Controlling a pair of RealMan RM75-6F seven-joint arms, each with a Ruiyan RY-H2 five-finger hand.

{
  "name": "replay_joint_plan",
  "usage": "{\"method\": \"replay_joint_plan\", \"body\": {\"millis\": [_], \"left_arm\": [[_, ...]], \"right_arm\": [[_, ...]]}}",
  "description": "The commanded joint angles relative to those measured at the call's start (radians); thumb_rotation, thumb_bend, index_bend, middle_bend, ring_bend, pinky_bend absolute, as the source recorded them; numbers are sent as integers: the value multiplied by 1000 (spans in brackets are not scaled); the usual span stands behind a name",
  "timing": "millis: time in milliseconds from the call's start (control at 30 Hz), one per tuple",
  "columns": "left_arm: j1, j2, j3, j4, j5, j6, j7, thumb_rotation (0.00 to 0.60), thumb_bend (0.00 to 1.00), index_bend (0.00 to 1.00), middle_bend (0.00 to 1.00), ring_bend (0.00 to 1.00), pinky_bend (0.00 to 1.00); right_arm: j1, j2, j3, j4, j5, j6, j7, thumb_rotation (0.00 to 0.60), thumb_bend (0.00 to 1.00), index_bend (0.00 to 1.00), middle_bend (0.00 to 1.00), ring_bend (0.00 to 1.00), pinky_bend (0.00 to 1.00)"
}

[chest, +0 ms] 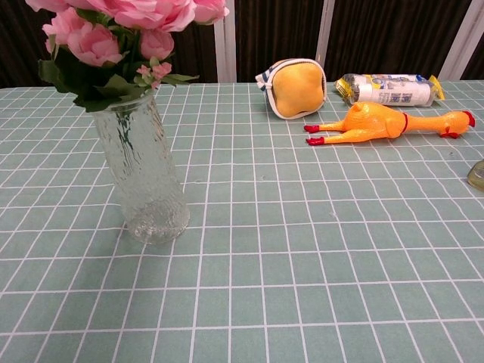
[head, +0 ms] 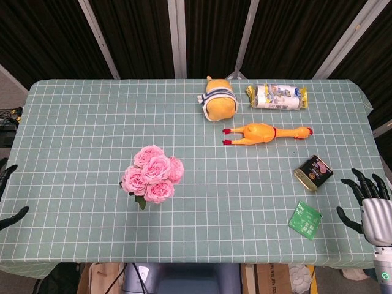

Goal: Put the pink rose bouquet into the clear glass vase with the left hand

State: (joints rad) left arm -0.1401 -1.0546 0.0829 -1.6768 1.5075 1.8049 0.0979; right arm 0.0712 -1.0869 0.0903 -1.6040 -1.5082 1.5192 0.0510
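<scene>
Only dark fingertips of the left hand (head: 7, 193) show at the table's left edge, spread apart and holding nothing. Well to its right, the pink rose bouquet (chest: 113, 38) stands upright in the clear glass vase (chest: 147, 178) on the green checked tablecloth (head: 79, 116). Black curtains hang behind. Farther right lie a rubber chicken (head: 266, 132) and a tin (head: 313, 173). The right hand (head: 370, 208) hovers open, empty, over the table near its right edge.
</scene>
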Motion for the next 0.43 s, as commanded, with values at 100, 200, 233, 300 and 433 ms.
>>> {"method": "replay_joint_plan", "body": {"millis": [100,200,233,300,433], "left_arm": [[46,-42,-22,59,-17,-28,-56,600,106,146,46,0,19],[47,-30,-27,58,-22,-63,-112,600,106,149,46,0,19],[45,-21,-27,54,-35,-88,-134,600,106,152,46,0,19],[39,-4,-29,47,-64,-139,-153,600,106,153,46,0,19],[17,18,-41,33,-109,-232,-178,600,106,152,46,0,19]], "right_arm": [[-6,8,-4,-8,-2,6,-12,600,326,269,123,173,71],[-11,15,-4,-16,3,10,-17,600,327,268,123,173,71],[-13,18,-6,-19,5,9,-19,600,327,268,123,174,71],[-16,25,-8,-25,8,7,-23,600,326,268,123,174,71],[-23,36,-15,-36,11,6,-29,600,326,268,123,174,71]]}}
